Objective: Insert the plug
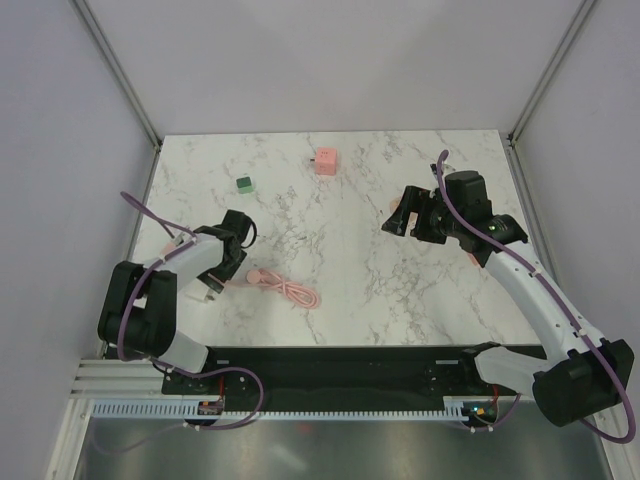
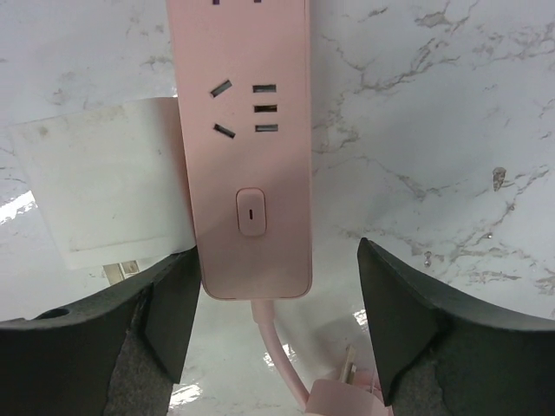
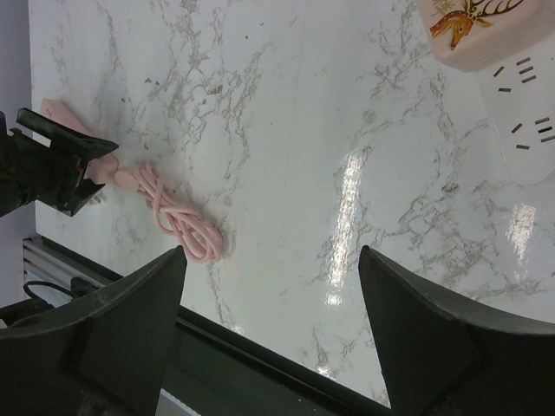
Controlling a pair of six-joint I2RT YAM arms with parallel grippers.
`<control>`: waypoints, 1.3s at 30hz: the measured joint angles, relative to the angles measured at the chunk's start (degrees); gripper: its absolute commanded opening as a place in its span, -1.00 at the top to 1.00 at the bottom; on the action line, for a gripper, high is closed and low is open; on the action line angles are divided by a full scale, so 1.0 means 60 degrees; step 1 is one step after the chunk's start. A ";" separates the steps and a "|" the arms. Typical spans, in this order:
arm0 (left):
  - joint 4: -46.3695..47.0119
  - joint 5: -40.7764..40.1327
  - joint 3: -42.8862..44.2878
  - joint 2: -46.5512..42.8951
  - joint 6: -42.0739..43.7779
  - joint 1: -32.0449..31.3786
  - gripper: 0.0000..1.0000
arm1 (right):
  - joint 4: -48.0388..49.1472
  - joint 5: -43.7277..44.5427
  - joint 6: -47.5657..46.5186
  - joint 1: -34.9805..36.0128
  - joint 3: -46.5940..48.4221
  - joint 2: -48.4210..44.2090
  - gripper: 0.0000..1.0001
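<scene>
Pink power strip [image 2: 251, 147] cut off above; plug [image 2: 342, 399], seemingly, barely shows.

On the tabletop [image 1: 400, 290], the power strip [image 2: 251, 130] lies lengthwise between the spread fingers of the left pincer [image 2: 277, 260], close against the left one. An adapter [image 2: 104, 191] lies just beside the strip on its left, and the plug [image 2: 342, 397] just off its cord end. The cable [image 1: 290, 290] lies coiled right of that pincer. Farther back sit the left block [image 1: 244, 184] and the right block [image 1: 325, 162]. The right pincer [image 1: 400, 215] hangs over the right half, well apart.
</scene>
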 measured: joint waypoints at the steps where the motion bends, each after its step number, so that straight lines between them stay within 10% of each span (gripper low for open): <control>1: 0.0004 -0.0018 0.0004 0.0018 0.0004 0.0029 -0.51 | 0.0000 -0.0007 0.0000 0.0000 0.0000 0.0000 -0.75; 13: -0.0135 -0.0178 0.0262 0.0215 0.0514 -0.0211 0.91 | -0.0033 -0.0157 0.0000 0.0000 0.0055 0.0142 -0.75; 27: -0.0004 0.0200 0.1162 0.0503 0.1126 -0.3821 0.95 | 0.0022 -0.0153 0.0153 0.0000 0.0058 0.0441 -0.75; 34: -0.0015 0.0794 0.1763 0.0976 0.2091 -0.4273 -0.84 | 0.0076 -0.0171 0.0178 0.0000 -0.0004 0.0375 -0.75; 39: -0.0634 0.1071 0.1792 0.0754 0.2127 -0.4120 -0.91 | 0.0076 -0.0182 0.0171 0.0000 -0.0095 0.0066 -0.74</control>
